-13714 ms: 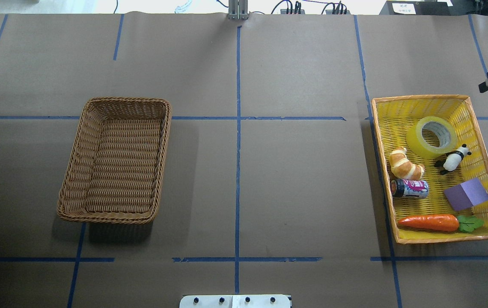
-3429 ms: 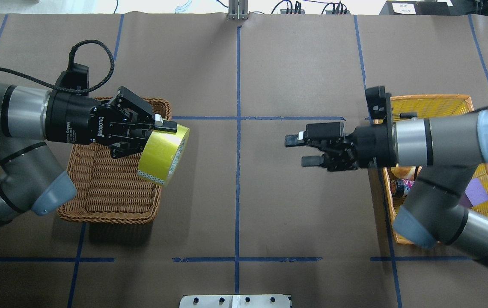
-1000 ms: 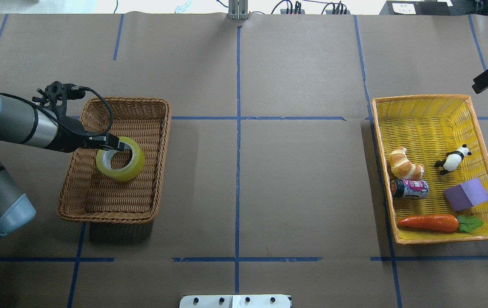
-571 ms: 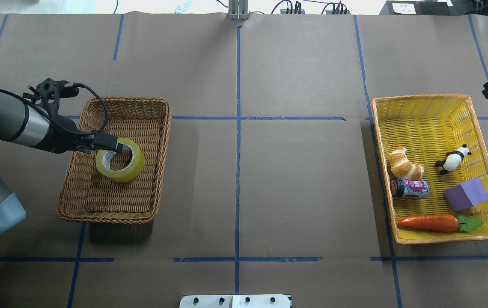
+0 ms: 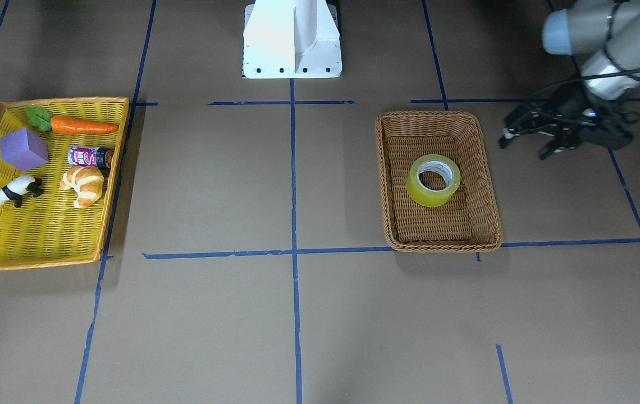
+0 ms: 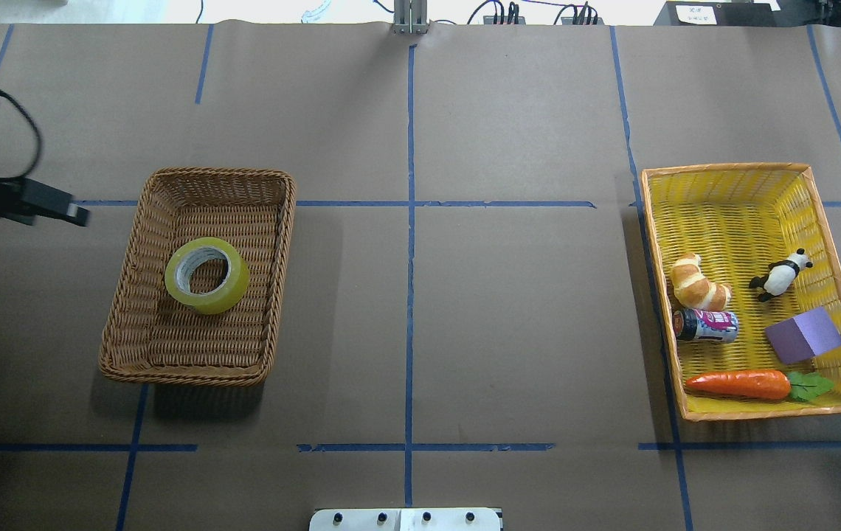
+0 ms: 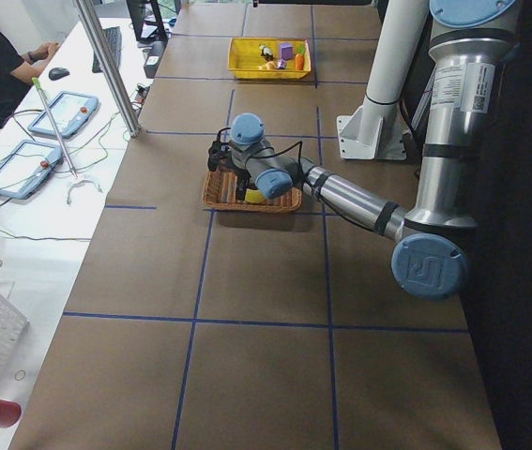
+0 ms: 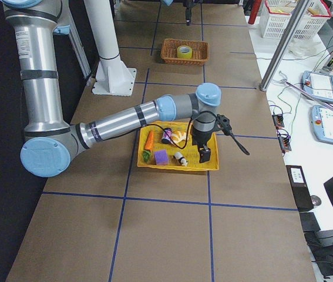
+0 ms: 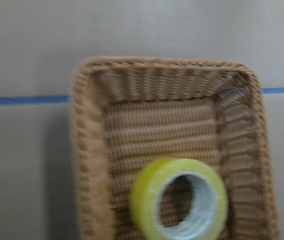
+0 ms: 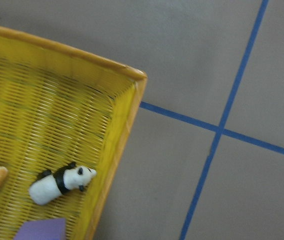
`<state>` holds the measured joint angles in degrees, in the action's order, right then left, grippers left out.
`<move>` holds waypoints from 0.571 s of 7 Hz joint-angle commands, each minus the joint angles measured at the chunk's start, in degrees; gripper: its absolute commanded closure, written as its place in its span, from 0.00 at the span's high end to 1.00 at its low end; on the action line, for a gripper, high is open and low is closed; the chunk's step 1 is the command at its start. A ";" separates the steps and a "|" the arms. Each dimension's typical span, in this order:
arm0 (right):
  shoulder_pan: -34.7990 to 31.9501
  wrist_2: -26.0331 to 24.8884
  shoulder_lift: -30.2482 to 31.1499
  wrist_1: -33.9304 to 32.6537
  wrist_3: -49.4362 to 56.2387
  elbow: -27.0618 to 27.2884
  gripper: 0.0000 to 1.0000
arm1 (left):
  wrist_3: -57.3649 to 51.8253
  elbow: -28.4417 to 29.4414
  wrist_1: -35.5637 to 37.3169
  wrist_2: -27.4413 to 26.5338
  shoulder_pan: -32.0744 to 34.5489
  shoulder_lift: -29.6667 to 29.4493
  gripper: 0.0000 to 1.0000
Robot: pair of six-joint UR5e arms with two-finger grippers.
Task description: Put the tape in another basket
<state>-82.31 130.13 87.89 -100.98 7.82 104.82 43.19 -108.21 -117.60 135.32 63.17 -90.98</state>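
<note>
Lying flat, your tape (image 5: 433, 180) rests inside the basket (image 5: 485, 185). Upper right, left end effector (image 5: 524, 147) hangs spread; right end effector (image 8: 204, 154): cannot tell.

Left wrist (close, blurred) seemingly shares overhead's basket (image 6: 218, 174).

A shallow yellow tray (image 6: 723, 168) with an orange rim sits on the right of a brown paper-covered table (image 6: 509, 310) marked with blue lines. Inside lie a croissant (image 6: 699, 283), toy panda (image 6: 780, 274), small can (image 6: 707, 325), purple cube (image 6: 804, 335) and, nearest, a carrot (image 6: 741, 383).
</note>
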 commanded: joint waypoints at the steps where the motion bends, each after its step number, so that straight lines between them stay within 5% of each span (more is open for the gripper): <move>1: -6.18 4.05 7.25 5.05 7.46 -4.34 1.00 | -19.62 0.54 10.13 1.53 9.66 3.53 1.00; 2: -7.15 4.34 9.99 10.66 6.86 -5.23 1.00 | -29.29 1.32 16.55 1.44 14.30 3.53 1.00; 4: -7.25 4.60 9.32 11.60 6.77 -7.95 1.00 | -42.87 5.61 24.84 1.44 21.78 3.62 1.00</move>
<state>-89.35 134.41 97.27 -90.46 14.56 98.57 8.33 -105.06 -97.71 136.75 80.30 -87.49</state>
